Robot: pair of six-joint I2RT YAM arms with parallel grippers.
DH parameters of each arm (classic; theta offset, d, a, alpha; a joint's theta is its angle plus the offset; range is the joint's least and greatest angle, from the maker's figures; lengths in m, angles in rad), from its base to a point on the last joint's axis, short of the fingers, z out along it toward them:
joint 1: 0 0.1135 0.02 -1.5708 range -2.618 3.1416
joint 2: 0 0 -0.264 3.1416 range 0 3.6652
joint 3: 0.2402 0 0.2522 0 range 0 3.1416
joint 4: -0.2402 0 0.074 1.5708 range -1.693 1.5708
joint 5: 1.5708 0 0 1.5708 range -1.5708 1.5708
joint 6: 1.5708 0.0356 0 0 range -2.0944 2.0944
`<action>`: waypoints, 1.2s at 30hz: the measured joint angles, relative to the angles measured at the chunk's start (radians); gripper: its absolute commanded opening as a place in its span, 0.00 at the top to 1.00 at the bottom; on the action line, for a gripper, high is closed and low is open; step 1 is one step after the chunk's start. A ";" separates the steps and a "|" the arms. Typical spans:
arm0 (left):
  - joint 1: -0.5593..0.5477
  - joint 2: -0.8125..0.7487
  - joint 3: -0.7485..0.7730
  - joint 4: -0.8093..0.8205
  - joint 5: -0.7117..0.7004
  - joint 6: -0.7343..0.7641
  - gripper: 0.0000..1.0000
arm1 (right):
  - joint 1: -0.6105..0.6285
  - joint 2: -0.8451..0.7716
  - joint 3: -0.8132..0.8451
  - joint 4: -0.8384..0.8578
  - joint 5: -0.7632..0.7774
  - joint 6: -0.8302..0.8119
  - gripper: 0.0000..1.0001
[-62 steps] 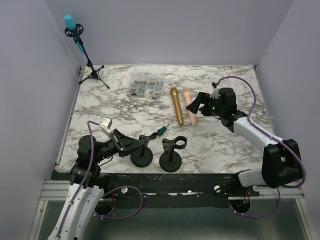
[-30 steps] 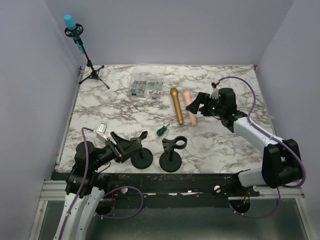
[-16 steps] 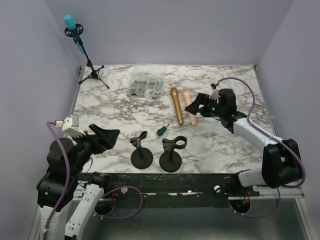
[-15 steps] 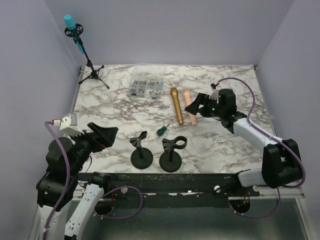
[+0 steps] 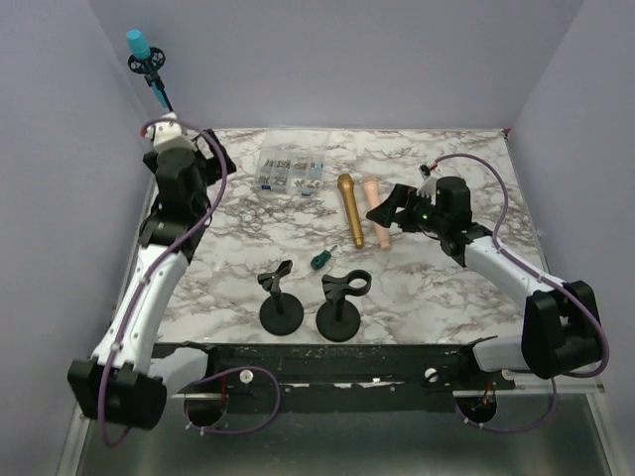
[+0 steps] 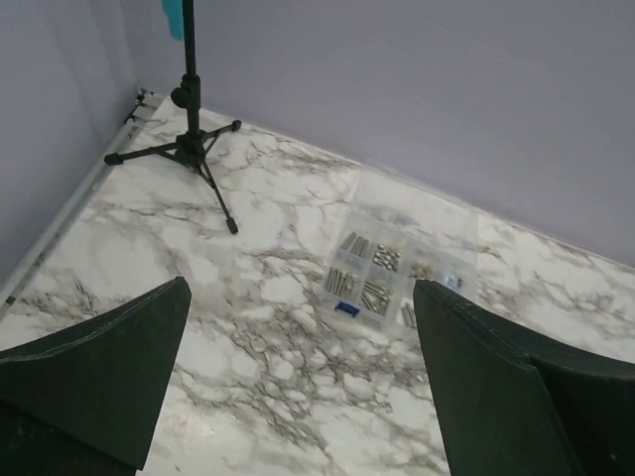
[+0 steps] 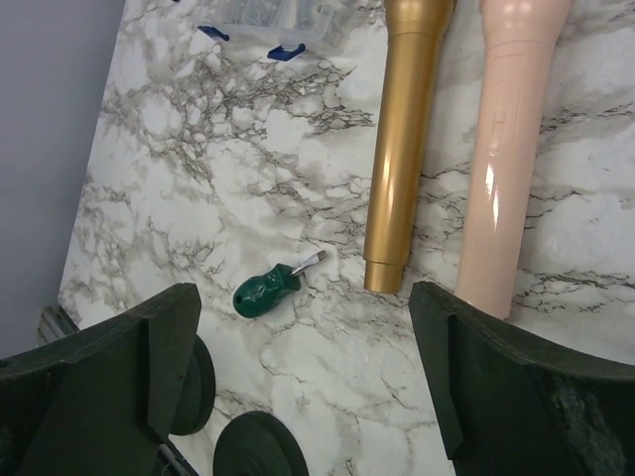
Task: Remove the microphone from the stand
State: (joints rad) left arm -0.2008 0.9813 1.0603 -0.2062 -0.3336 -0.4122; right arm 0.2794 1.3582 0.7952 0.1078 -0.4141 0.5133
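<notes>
A cyan microphone [image 5: 139, 46] sits clipped on top of a black tripod stand [image 5: 159, 92] in the back left corner. My left arm hides the tripod's legs in the top view. The left wrist view shows the stand [image 6: 189, 119] and the microphone's lower end [image 6: 175, 15] at the top edge. My left gripper [image 5: 211, 159] [image 6: 300, 288] hangs open and empty, short of the stand. My right gripper [image 5: 389, 210] [image 7: 303, 297] is open above the marble, next to a gold microphone [image 7: 402, 149] and a pink microphone [image 7: 511, 149] lying flat.
A clear box of screws [image 5: 290, 171] [image 6: 382, 273] lies at the back. A green screwdriver [image 5: 318, 260] [image 7: 268, 288] and two black desk stands [image 5: 281, 297] [image 5: 342, 302] sit near the front. Purple walls close in the left, back and right.
My left arm has swung up from beside the front desk stands to the back left, toward the tripod, and its jaws have widened. The right arm has not moved.
</notes>
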 measured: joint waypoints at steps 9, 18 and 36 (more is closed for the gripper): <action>0.154 0.494 0.222 0.288 -0.026 0.100 0.01 | 0.000 0.000 -0.008 0.008 -0.004 0.010 0.05; 0.275 0.862 0.507 0.358 -0.019 0.121 0.04 | 0.000 0.013 -0.008 0.024 -0.004 0.010 0.05; 0.333 1.231 0.871 0.463 0.071 0.132 0.60 | 0.000 0.090 0.000 0.019 0.006 0.000 0.06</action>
State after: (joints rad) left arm 0.1318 2.2124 1.9308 0.2573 -0.2626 -0.2798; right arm 0.2794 1.4483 0.7956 0.1272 -0.4080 0.5129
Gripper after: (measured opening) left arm 0.619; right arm 0.944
